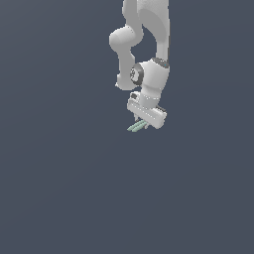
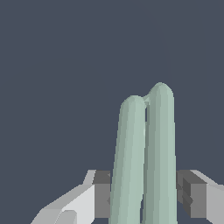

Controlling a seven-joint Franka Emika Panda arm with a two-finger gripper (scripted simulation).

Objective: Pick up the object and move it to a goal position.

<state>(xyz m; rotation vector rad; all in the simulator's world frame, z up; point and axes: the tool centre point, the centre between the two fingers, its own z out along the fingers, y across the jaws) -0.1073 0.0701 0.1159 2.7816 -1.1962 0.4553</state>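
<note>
Below white jointed robot arm [image 1: 149, 54], against plain dark slate backdrop, white two-fingered gripper [image 1: 141, 120] was closed on small pale mint-green grooved bar [image 1: 137, 126]. In wrist view, grey finger pads [image 2: 101, 194] pressed bar [image 2: 146, 162] from both sides, jaws parted only by bar's width. Bar's gripped end ran out of wrist frame; in exterior view, fingertips were small and hard to separate. Bar's long axis lay near-level, tilted slightly down, free end pointing toward exterior view's left, two rounded tips leading away from gripper.
</note>
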